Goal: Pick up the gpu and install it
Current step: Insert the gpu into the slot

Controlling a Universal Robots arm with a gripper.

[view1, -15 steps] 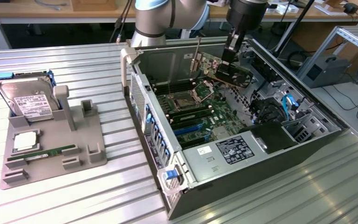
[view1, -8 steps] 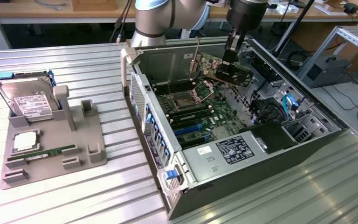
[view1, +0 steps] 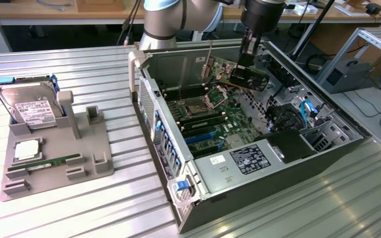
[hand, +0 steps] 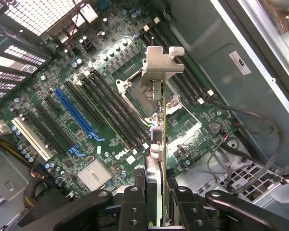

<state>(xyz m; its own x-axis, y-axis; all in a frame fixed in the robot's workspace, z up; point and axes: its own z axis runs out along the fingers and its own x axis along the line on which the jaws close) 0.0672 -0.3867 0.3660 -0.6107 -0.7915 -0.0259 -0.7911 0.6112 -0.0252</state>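
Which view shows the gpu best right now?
The exterior view: the gpu shows its dark face there, held by the gripper over the open computer case. The wrist view sees the card edge-on between the fingers, its silver bracket pointing toward the motherboard.

- gpu [view1: 250,78]: dark matt card, bare silvery metal bracket [hand: 160,65]
- table [view1: 71,214]: ribbed pale metal, dull sheen
- holder [view1: 58,166]: matt grey plastic
- computer case [view1: 177,67]: smooth grey metal
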